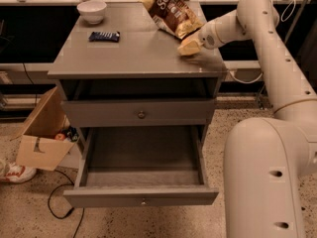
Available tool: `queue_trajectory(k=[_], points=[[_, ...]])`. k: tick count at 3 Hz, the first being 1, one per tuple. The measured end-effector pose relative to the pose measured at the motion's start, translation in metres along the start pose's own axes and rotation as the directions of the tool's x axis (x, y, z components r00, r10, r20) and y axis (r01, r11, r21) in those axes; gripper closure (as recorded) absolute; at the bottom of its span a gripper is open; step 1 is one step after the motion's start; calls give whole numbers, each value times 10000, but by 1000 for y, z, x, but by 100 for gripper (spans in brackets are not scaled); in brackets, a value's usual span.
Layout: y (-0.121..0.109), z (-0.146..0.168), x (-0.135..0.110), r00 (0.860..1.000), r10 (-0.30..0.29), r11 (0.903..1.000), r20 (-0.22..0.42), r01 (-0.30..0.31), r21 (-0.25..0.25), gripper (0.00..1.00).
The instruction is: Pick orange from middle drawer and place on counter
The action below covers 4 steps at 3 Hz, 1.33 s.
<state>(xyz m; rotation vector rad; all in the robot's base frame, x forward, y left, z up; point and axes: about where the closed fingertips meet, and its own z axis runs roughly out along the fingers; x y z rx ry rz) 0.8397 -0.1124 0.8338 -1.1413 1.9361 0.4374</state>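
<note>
Grey table [133,53] on a speckled floor [29,207], its lower drawer [141,157] open and seemingly bare. The end effector [192,44] sits near the right edge; I cannot tell its grip. The yellowish lump there looks angular, not like the round orange.

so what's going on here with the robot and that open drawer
The robot's end effector sits low over the right side of the counter, next to a chip bag. The middle drawer is pulled open and looks empty. No orange shows clearly, and whether the end effector holds it can't be told.
</note>
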Motion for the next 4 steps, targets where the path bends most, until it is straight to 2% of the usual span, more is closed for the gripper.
queue_trajectory(k=[2,3,4], points=[[-4,0,3,9999,115,9999,31,-114,-86,15],[-7,-10,1,9993,-25,9999,375,29,-117,0],[-9,-34,-14,9940,-501,9987,969,499,43,0]])
